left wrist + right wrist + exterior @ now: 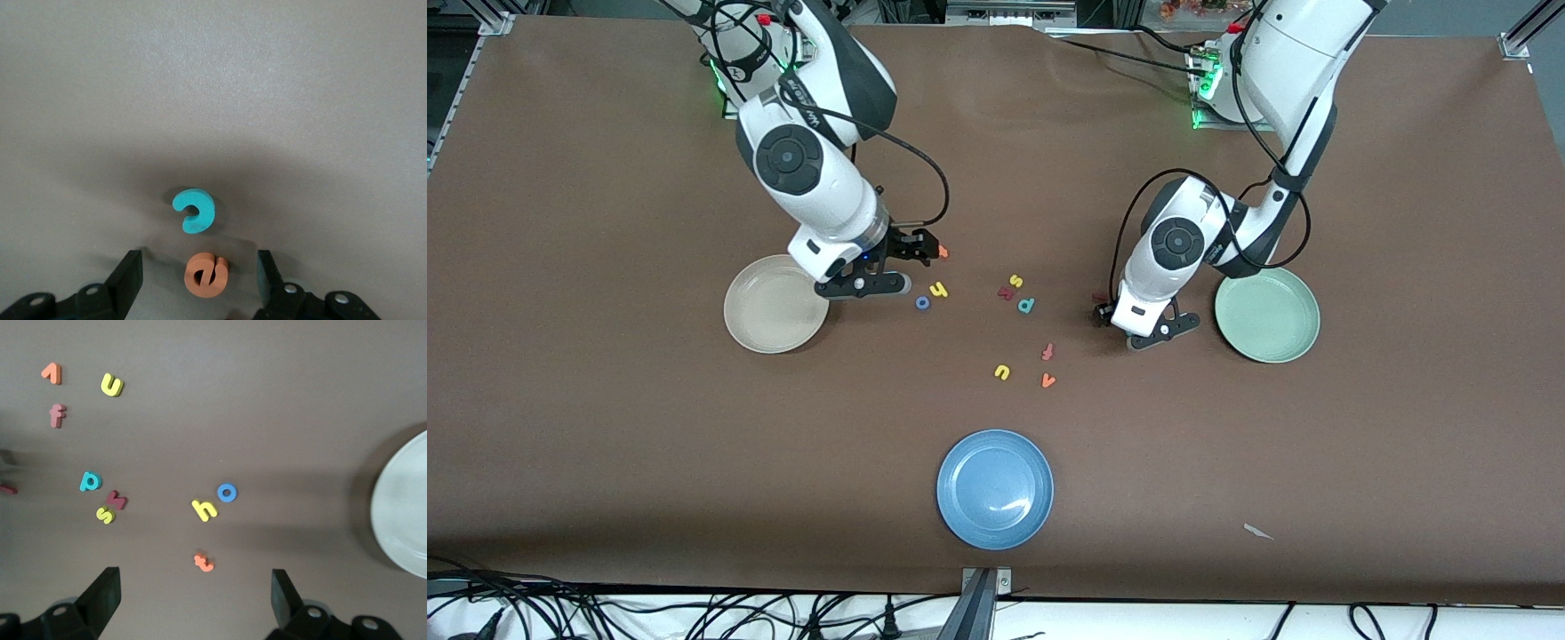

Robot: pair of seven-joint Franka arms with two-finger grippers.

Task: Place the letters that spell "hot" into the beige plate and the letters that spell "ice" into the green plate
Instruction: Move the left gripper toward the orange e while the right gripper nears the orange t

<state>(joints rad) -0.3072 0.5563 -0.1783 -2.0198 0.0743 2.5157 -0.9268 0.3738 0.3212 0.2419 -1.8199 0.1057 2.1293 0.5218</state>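
- Low at the table, just beside the green plate point(1267, 316): left gripper point(199, 260), fingers apart, one on each side of the orange "e" point(207, 275), with a gap on both sides — nothing held.
- Flat on the table just past that "e": teal "c" point(194, 211), near it but not touching.
- Close by the left gripper, a small dark red bit point(1100, 296) — maybe the "i", too small to tell for sure.
- Next to the beige plate point(765, 311), up over the table: right gripper point(193, 577), fingers spread wide, holding nothing.
- Under the right gripper on the table: orange "t" point(203, 561).
- A bit nearer the front camera: yellow "h" point(205, 511) and blue "o" point(227, 493), side by side, almost touching.
- In the middle of the table, bunched close: yellow "s" point(1015, 281), a dark red letter point(1007, 292) and teal "p" point(1026, 305).
- Nearer the front camera: dark red "f" point(1048, 351), yellow "u" point(1002, 372), orange "v" point(1048, 380).
- Nearest the front camera: blue plate point(994, 489).
- No letters in the beige plate or the green plate.
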